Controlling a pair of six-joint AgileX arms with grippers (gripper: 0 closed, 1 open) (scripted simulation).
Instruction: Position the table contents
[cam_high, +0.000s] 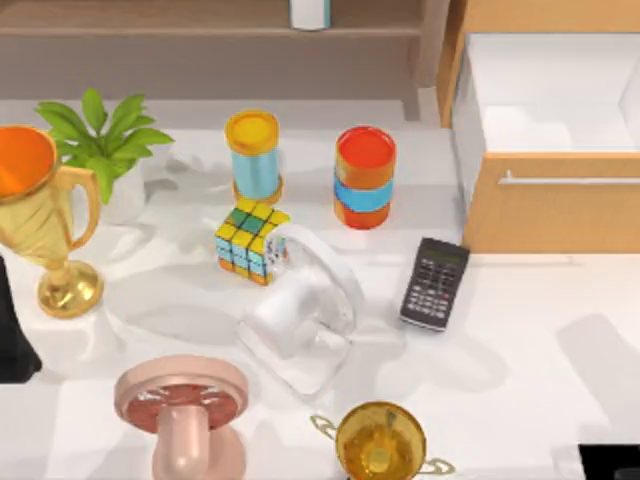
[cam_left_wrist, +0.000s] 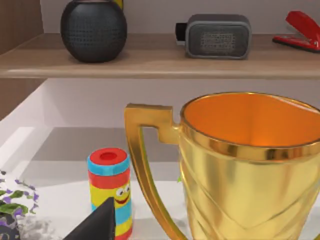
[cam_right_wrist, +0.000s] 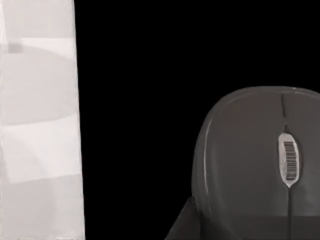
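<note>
From above, the white bench (cam_high: 560, 330) carries a crowd of things: a gold trophy with an orange bowl (cam_high: 40, 215) at the far left, a small green potted plant (cam_high: 105, 145) just behind it, and toward the middle a yellow-capped blue cylinder (cam_high: 254, 155) beside a red-capped orange-and-blue can (cam_high: 365, 177). A colour cube (cam_high: 250, 242) sits in front of the cylinder, touching a white scale-like object (cam_high: 300, 310) that lies toward the near side. A black calculator (cam_high: 435, 283) lies right of the white object, near a light-wood drawer unit (cam_high: 550, 210) with its drawer pulled open. At the near edge stand a pink dumbbell-like object (cam_high: 183, 415) and a second gold cup (cam_high: 380, 440). A dark part of the left arm (cam_high: 12, 330) shows at the left edge, a dark corner of the right arm (cam_high: 610, 462) at the near right. The left wrist view looks past a black tip of the left hand (cam_left_wrist: 97, 222) – whether it is open cannot be told – to the big gold trophy close up, a striped toy can with a smiling face (cam_left_wrist: 111, 192), and a shelf (cam_left_wrist: 150, 60) holding a dark round speaker (cam_left_wrist: 93, 30), a grey box-like device (cam_left_wrist: 217, 35) and a red stapler (cam_left_wrist: 302, 30). The right wrist view is mostly dark, with a strip of pale bench and a dark grey mouse (cam_right_wrist: 260, 165) – the right hand's state cannot be told.
</note>
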